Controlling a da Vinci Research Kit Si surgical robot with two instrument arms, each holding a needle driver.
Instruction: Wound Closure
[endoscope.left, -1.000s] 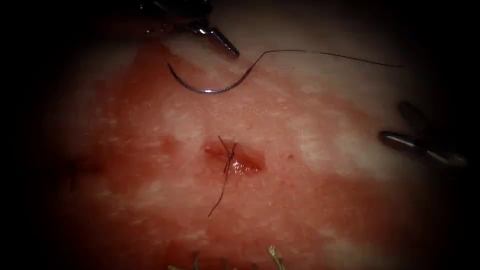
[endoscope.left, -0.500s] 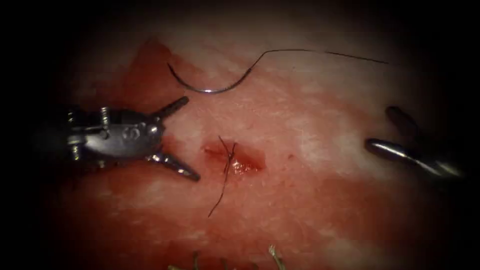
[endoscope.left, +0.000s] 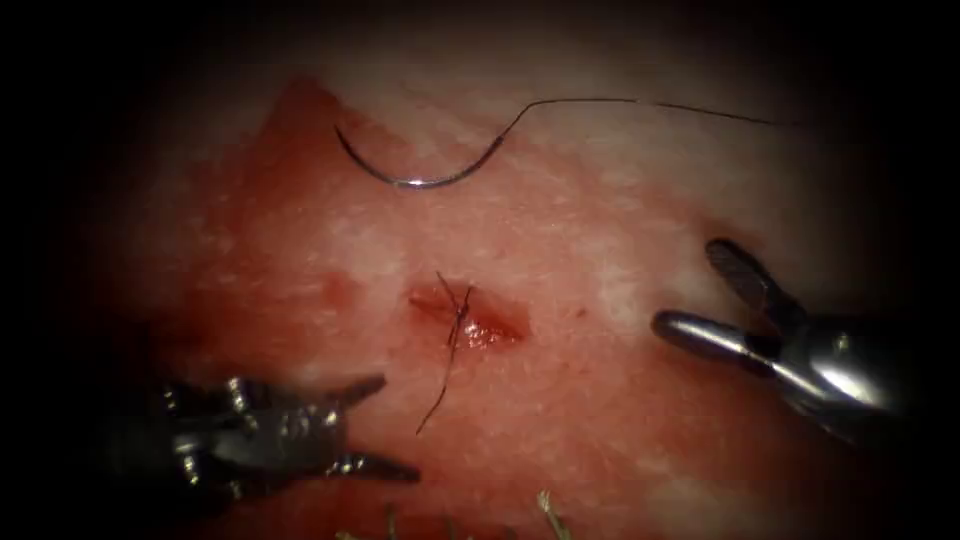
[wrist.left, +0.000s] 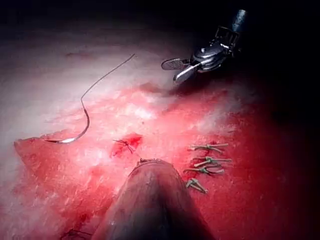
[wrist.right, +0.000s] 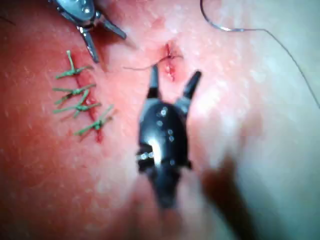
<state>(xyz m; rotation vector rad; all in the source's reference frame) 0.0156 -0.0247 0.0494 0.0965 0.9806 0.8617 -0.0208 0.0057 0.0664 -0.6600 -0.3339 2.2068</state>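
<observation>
Steel needle (endoscope.left: 415, 175) loose on tissue (endoscope.left: 600, 420), far from both open, empty hands.

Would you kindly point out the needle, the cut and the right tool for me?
needle (endoscope.left: 415, 183): endoscope view, bottom of its curve.
cut (endoscope.left: 470, 322): endoscope view, its middle.
right tool (endoscope.left: 705, 295): endoscope view, between its open jaws.

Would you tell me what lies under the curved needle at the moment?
The needle lies loose on the bare surface of the tissue, beyond the cut, its thread trailing right. Both the left tool and right tool are open, holding nothing.
</observation>
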